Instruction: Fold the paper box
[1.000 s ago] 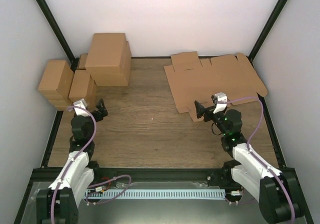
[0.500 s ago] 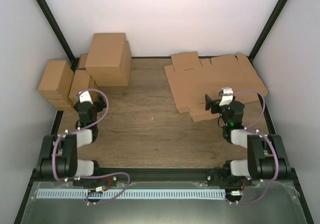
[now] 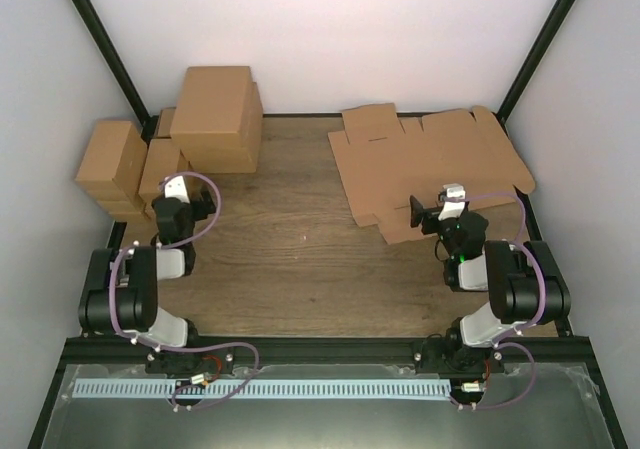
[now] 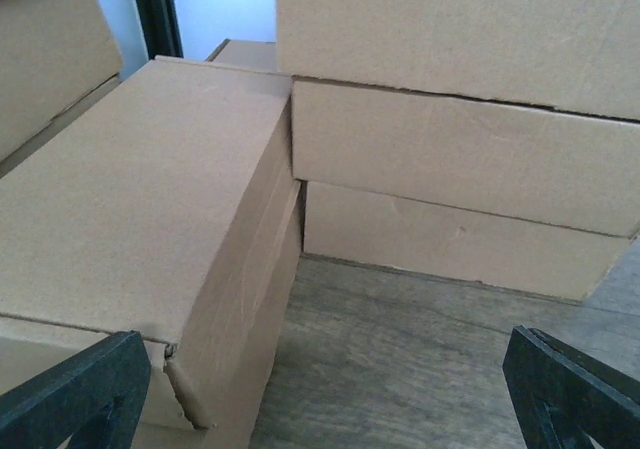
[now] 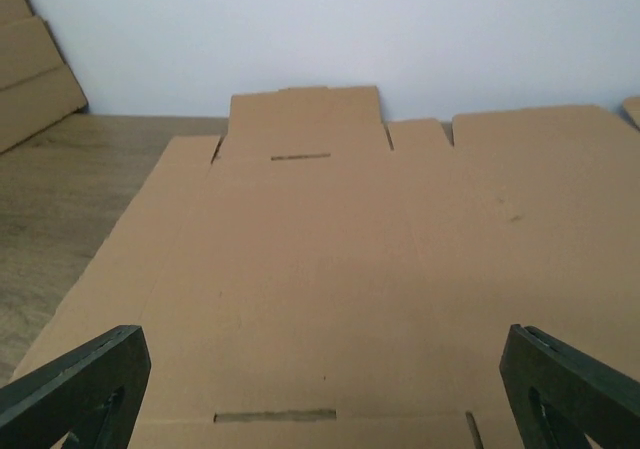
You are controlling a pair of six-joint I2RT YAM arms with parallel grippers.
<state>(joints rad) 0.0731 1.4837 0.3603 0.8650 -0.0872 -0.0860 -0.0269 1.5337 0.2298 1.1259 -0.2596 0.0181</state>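
The paper box (image 3: 430,164) lies flat and unfolded at the back right of the table, a brown die-cut sheet with flaps and slots. In the right wrist view the paper box (image 5: 330,259) fills the frame under my open right gripper (image 5: 325,399). From above, the right gripper (image 3: 418,212) hovers over the sheet's near edge, holding nothing. My left gripper (image 3: 200,207) stands open at the left side, facing the folded cartons. In the left wrist view nothing lies between the jaws of the left gripper (image 4: 320,409), only bare wood and a carton's corner.
Folded brown cartons stand at the back left: a large one (image 3: 215,109) and several smaller ones (image 3: 110,159) (image 3: 165,174). In the left wrist view a carton (image 4: 140,249) sits close on the left, with stacked cartons (image 4: 460,149) ahead. Black frame posts line both sides.
Both arms have lowered their grippers slightly. The right gripper has shifted slightly right along the sheet's near edge; the left gripper has edged toward the cartons. Both have stayed open.
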